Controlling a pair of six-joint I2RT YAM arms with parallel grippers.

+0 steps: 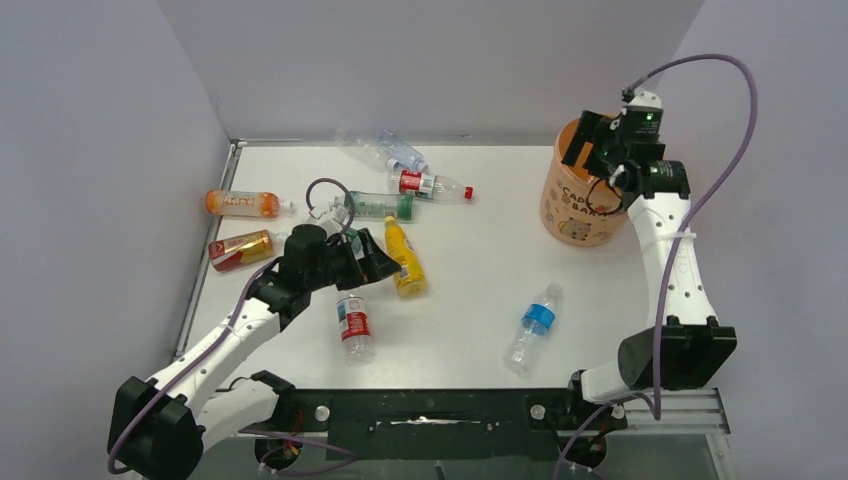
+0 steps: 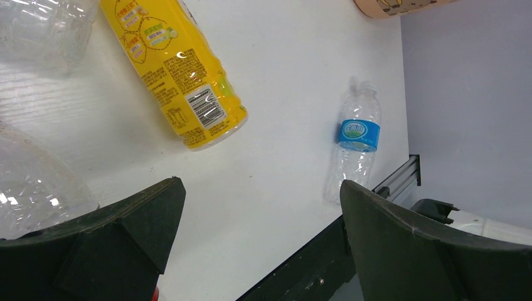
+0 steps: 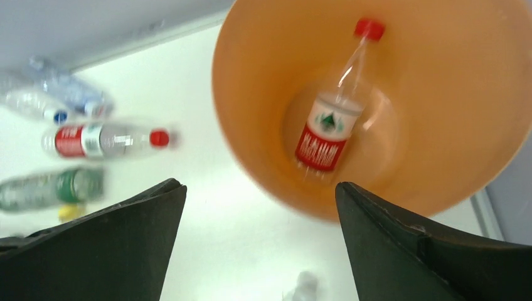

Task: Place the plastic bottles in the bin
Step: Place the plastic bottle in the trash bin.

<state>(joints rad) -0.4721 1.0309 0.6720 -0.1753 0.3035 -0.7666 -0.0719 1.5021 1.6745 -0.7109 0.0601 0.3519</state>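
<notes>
Left gripper [image 2: 260,185], jaws apart and empty, hangs just short of the yellow bottle [image 2: 175,69] lying slantwise ahead; right gripper [image 3: 258,185], jaws apart, over the bin [image 3: 251,94].

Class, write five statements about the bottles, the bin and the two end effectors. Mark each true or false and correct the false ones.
1. A red-labelled bottle is inside the bin. True.
2. The right end effector grips a bottle. False: it is open and empty, above the bin.
3. The blue-labelled bottle lies on the table, outside the bin. True.
4. The yellow bottle stands upright. False: it lies on its side.
5. The left end effector is shut. False: it is open and holds nothing, close to the yellow bottle.
</notes>
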